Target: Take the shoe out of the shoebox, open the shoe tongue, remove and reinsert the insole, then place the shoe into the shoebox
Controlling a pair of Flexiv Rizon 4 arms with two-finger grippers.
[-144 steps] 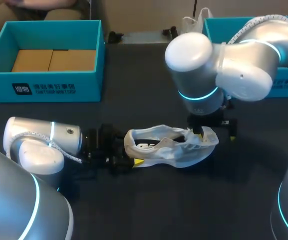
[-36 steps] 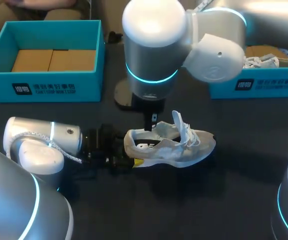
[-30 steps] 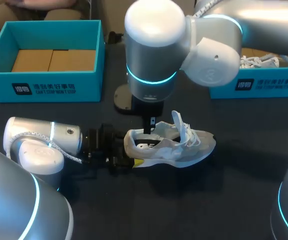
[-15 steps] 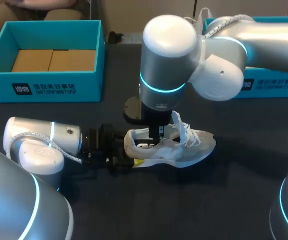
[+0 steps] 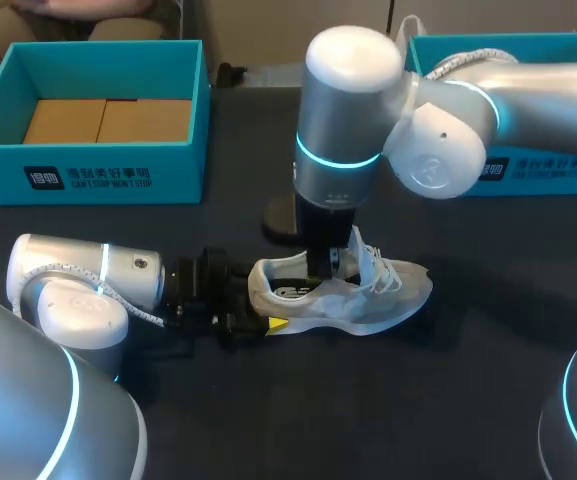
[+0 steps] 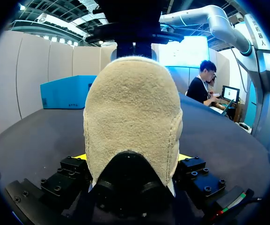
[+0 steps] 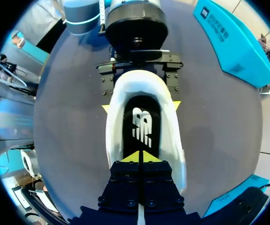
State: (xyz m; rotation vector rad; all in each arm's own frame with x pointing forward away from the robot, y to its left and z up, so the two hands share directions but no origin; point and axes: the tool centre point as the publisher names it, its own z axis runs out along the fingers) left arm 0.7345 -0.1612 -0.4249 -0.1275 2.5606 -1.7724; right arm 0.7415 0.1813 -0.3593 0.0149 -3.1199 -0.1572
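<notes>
A white and grey shoe (image 5: 343, 295) lies on its sole on the dark table, toe to the right, its tongue (image 5: 360, 250) pulled upright. My left gripper (image 5: 264, 302) is shut on the heel (image 6: 132, 117), one yellow fingertip (image 7: 105, 108) pressing on each side. My right gripper (image 5: 320, 267) comes straight down into the shoe's opening. It is shut, and its joined tips (image 7: 139, 157) are just over the black insole (image 7: 142, 124) with a white logo. Nothing shows between the right fingers.
A teal shoebox (image 5: 88, 150) with brown cardboard inside stands at the back left. A second teal shoebox (image 5: 558, 165) stands at the back right, partly behind my right arm. Bare table (image 5: 438, 400) lies in front of the shoe.
My right arm has shifted to the left and shut its gripper, which is now in the shoe's opening. The left gripper and the shoe have stayed put.
</notes>
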